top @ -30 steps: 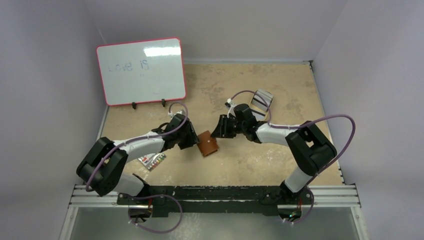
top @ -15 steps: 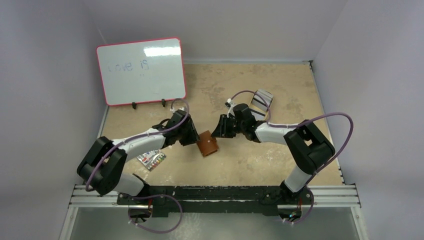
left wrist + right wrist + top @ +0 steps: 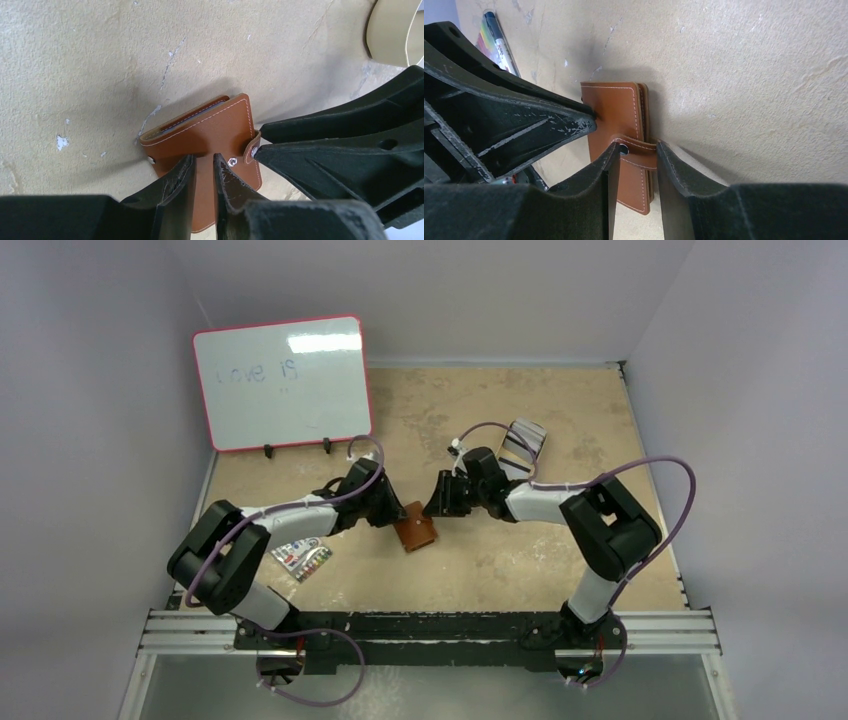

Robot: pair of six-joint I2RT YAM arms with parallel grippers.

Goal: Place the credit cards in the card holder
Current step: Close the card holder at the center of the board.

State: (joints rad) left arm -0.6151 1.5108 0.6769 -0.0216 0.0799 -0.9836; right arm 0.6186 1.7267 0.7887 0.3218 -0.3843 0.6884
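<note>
The card holder, a brown leather wallet, lies folded shut on the tan table between both grippers. My left gripper stands at its left side, its jaws almost together, tips resting on the cover beside a metal snap. From the right, my right gripper has its fingers closed around the wallet's snap strap at the edge of the cover. The credit cards, pale with dark stripes, lie behind the right arm, well apart from both grippers.
A pink-framed whiteboard stands at the back left. A pack of coloured pens lies under the left arm. A tan rounded tin shows at the top right of the left wrist view. Grey walls enclose the table.
The left gripper has edged up and right, closer onto the wallet. The right gripper has shifted slightly left. The wallet has barely moved.
</note>
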